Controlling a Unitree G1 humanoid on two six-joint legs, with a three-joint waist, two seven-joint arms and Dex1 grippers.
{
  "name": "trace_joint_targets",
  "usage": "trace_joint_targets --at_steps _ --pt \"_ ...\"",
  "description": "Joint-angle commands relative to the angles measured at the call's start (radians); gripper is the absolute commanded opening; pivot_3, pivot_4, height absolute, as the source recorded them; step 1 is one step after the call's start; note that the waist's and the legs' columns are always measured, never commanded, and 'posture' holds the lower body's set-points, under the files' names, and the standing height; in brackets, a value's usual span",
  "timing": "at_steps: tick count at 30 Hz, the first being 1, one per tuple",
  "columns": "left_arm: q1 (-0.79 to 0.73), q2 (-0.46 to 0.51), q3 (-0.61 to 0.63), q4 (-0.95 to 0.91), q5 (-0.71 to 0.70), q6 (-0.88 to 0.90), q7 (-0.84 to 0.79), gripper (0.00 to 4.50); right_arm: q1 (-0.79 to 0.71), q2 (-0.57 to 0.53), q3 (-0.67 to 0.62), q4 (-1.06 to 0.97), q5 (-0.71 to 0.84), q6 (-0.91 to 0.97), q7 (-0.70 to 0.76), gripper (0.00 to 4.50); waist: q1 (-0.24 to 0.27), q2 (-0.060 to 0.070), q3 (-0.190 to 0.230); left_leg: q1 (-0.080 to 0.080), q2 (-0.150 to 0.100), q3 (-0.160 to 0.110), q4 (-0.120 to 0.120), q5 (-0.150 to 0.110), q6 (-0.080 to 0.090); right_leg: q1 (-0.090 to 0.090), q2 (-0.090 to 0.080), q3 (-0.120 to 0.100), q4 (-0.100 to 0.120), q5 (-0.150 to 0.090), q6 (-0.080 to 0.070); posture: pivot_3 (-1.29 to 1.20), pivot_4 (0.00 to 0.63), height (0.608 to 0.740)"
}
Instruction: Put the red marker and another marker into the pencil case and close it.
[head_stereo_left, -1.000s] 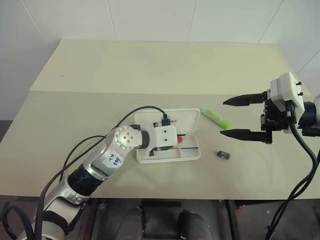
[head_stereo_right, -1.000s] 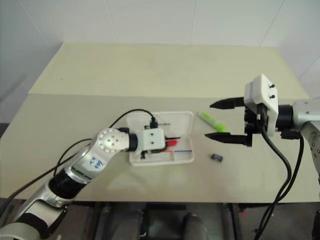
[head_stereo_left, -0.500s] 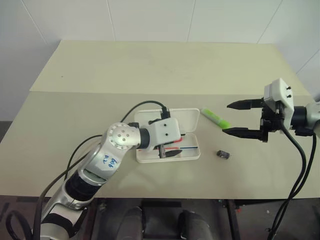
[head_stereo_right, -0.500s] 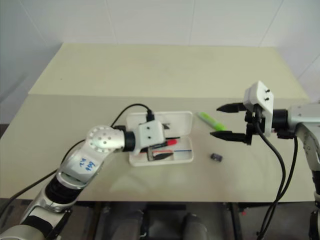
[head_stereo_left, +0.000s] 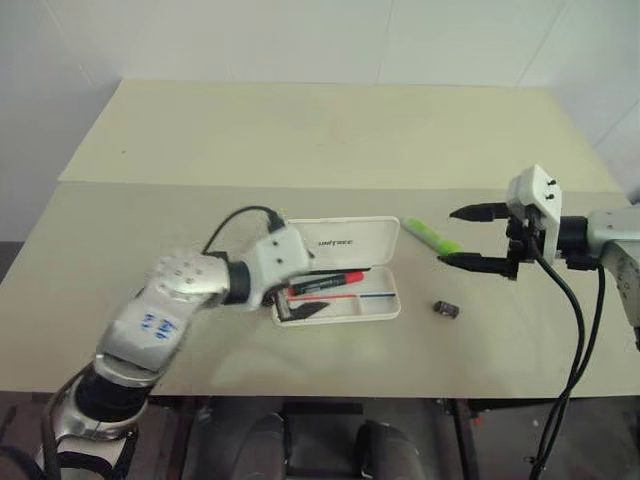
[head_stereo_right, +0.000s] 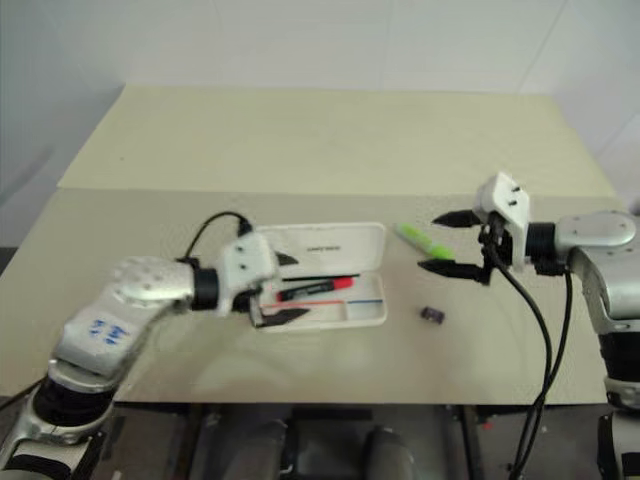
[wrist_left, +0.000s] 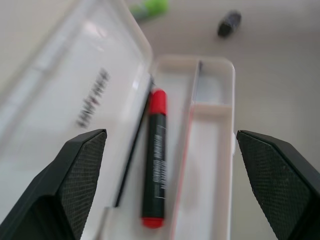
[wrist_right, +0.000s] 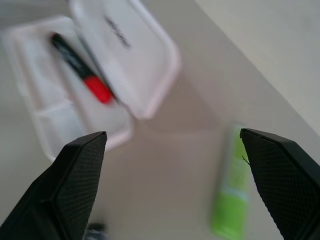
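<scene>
Jaws spread wide on both grippers, holding nothing. Just ahead of the right gripper (head_stereo_left: 468, 238) lies the green highlighter (head_stereo_left: 432, 237), long axis slanting across its reach, well apart from the left gripper (head_stereo_left: 300, 290) hovering over the open pencil case (head_stereo_left: 385, 300), where the red marker (head_stereo_left: 326, 283) lies.

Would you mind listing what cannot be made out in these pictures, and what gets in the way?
- Small dark block on the table: too small in the eye views, blurred in the left wrist view, so what it is stays unclear.
- Lid logo of the pencil case: too small or blurred to read.
- Lime-green highlighter: blurred in the right wrist view; cut off by the edge in the left wrist view.
- Print on the red marker: blurred.
</scene>
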Motion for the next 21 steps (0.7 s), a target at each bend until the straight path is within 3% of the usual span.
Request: trace_joint_targets --at_steps 1,4,8,21 --pt "0.035 0.118 0.3 -0.086 -0.196 0.079 -0.124 4.46 -0.045 0.021 0.013 0.108 -0.071 -0.041 -0.06 4.5 -0.014 0.0 0.0 0.0 0.001 0.0 0.0 0.0 0.0 0.0 0.001 0.0 0.0 0.0 0.0 0.0 0.15 0.74" --pt "0.126 0.219 0.441 -0.091 -0.279 0.082 -0.179 4.46 -0.069 0.04 0.03 0.186 -0.108 -0.072 -0.072 4.5 -0.024 0.001 0.0 0.001 0.001 0.001 -0.005 0.0 -0.001 0.0 0.001 0.0 0.001 0.0 -0.001 0.0 0.15 0.74" --pt "0.223 0.293 0.494 -0.1 -0.316 0.052 -0.187 4.46 -0.115 0.078 0.035 0.276 -0.151 -0.098 -0.112 4.5 -0.026 0.001 0.0 0.002 0.001 0.002 -0.004 0.0 -0.001 -0.001 0.001 0.002 0.001 0.0 -0.001 0.0 0.15 0.74" --pt "0.175 0.298 0.51 -0.132 -0.532 0.069 -0.029 4.46 -0.16 0.147 0.036 0.421 -0.19 -0.092 -0.148 4.5 -0.027 0.001 0.0 0.002 0.001 0.002 -0.005 0.0 -0.002 -0.001 0.002 0.003 0.001 0.0 -0.001 0.0 0.15 0.74"
